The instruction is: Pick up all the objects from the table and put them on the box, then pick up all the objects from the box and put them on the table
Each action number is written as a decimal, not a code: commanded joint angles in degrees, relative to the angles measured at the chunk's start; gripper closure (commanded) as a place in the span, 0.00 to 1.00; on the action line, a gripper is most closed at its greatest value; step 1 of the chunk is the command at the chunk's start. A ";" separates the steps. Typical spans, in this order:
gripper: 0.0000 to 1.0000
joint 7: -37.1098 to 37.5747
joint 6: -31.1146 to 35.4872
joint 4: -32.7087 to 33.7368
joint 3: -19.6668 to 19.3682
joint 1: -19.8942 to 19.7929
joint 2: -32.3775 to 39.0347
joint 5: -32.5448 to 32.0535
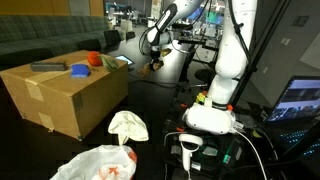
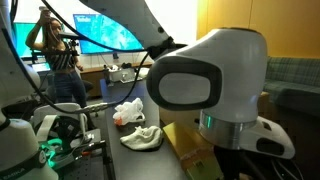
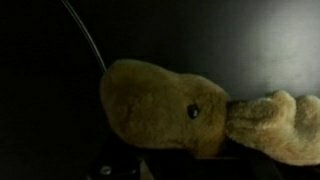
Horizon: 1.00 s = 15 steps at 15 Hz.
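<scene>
Wrist view: the lump (image 3: 165, 115), brown plush with one dark bead eye, fills the lower middle of the frame close to the lens. The table (image 3: 50, 60) lies behind it, black with a dull sheen. A thin pale cable (image 3: 88, 35) crosses the upper left. The fingers are lost in shadow at the bottom edge.

In an exterior view the gripper (image 1: 153, 62) hangs over the table, beyond the box's far right corner. Its jaws are pressed together, pinching the lump, which reads only as a brown speck under it. Too small to tell how far it sits off the surface.

The box (image 1: 65, 95) is on the left part of the table, with tape strips on its sides. On its top:
- bar (image 1: 45, 67), toward the left edge
- pad (image 1: 78, 70), mid-top
- orange-red item (image 1: 93, 59), at the far right corner

The cloth (image 1: 127, 125) lies on the table just off the box's near right corner. The bag (image 1: 95, 163) is at the near edge, cut off by the frame.

Room: a couch (image 1: 40, 40) stands behind the box, and a VR headset (image 1: 190, 150) sits by the arm base (image 1: 215, 105). Benches and screens at the back are blurred.

In an exterior view a big arm joint (image 2: 210, 85) blocks most of the scene. Only a sliver of box shows, and a person (image 2: 55, 50) stands by a large screen (image 2: 110, 30).
</scene>
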 commanded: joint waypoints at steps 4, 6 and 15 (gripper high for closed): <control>0.96 13.48 0.25 0.62 -1.12 2.27 -9.12 1.96; 0.96 16.78 -0.90 2.53 -1.14 3.46 -10.48 -0.06; 0.95 18.51 -3.27 27.34 0.88 8.04 1.87 -1.89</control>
